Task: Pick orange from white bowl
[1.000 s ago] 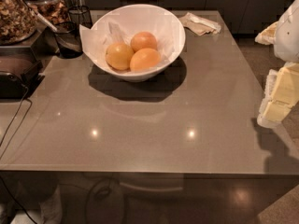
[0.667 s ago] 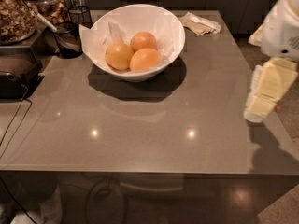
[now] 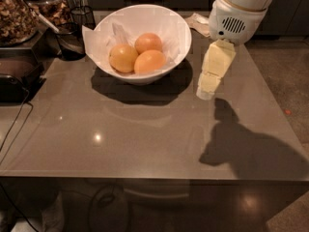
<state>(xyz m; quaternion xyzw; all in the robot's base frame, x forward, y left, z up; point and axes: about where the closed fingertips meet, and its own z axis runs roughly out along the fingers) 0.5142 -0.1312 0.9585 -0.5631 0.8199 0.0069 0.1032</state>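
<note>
Table point(image 3: 145, 144): grey-brown, glossy, with the arm's shadow point(image 3: 241, 149) across the right front.

White bowl point(image 3: 161, 74) sits upright at back centre, mouth up, lined with crinkled white paper point(image 3: 104, 35). Three oranges touch each other in a triangle inside it: left orange point(image 3: 123, 58), rear orange point(image 3: 148, 42), front orange point(image 3: 150, 62). They're near-round, so no real long axis. The front one looks slightly wider than tall (runs roughly left-right).

Gripper point(image 3: 208, 86) hangs below the white wrist housing point(image 3: 236, 18). It points down and a bit left, is off the table, and is just beside the bowl's right side without touching. I can't make out from this angle whether it's spread or closed, and it holds nothing visible. The bowl's right wall sits between it and the fruit.

Clutter:
- dark glass cup point(image 3: 72, 45) just left of the bowl
- jars of brown food point(image 3: 14, 16) back left
- dark appliance point(image 3: 12, 79) at the left edge, with a cable point(image 3: 14, 124) trailing forward
- crumpled paper point(image 3: 198, 21) behind the wrist, back right
</note>
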